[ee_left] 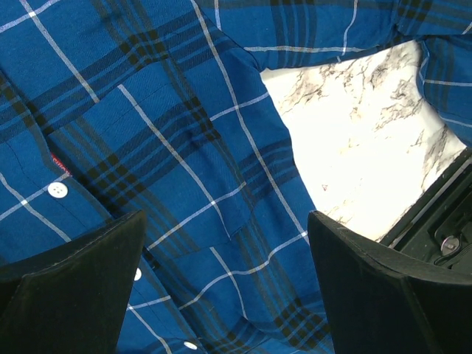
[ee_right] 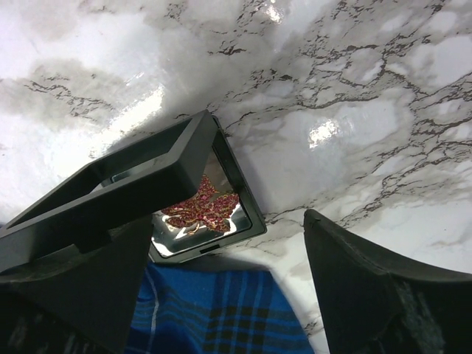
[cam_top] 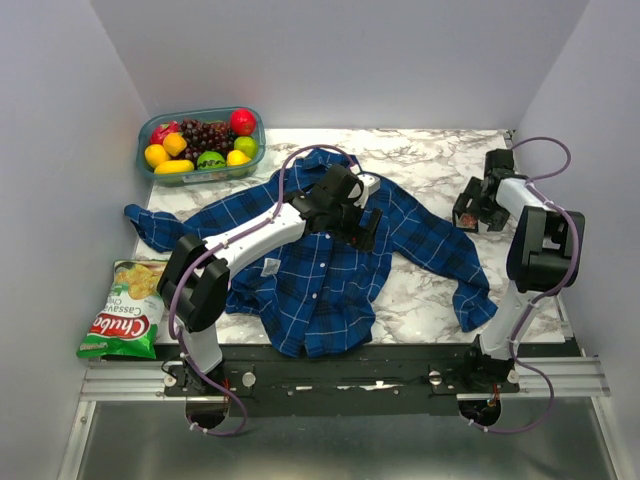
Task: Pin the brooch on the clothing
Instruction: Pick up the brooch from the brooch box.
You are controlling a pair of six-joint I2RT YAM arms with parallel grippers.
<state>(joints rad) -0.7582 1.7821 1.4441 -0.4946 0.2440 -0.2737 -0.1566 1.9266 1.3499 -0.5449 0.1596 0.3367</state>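
item: plaid button-up shirt [cam_top: 330,270]; spread open-faced on the marble table top [cam_top: 430,300], collar on the far side, sleeves thrown out to both sides; no pin shows on its cloth in any view.

item: brooch [ee_right: 203,212]; small red-pink jewelled leaf; lies inside an open black hinged case [ee_right: 188,181], off the shirt, on the marble just beside the shirt's sleeve on the robot's right.

item: right gripper [ee_right: 228,287]; poised over the case, off the shirt's right sleeve; fingers spread wide, nothing pinched between them; whether one finger touches the raised lid cannot be told.

item: left gripper [ee_left: 228,280]; hangs over the shirt's chest, close beside the button placket; fingers fully apart, holding nothing.

item: plastic tub of fruit [cam_top: 205,177]; beyond the shirt's left sleeve.

item: bag of cassava chips [cam_top: 125,310]; nearer than the shirt's left sleeve, at the table's near left corner.

status: early, by my reading; the case stands open and the brooch is exposed; left to do: lift the brooch out, carry it across to the shirt, fasten it through the cloth.
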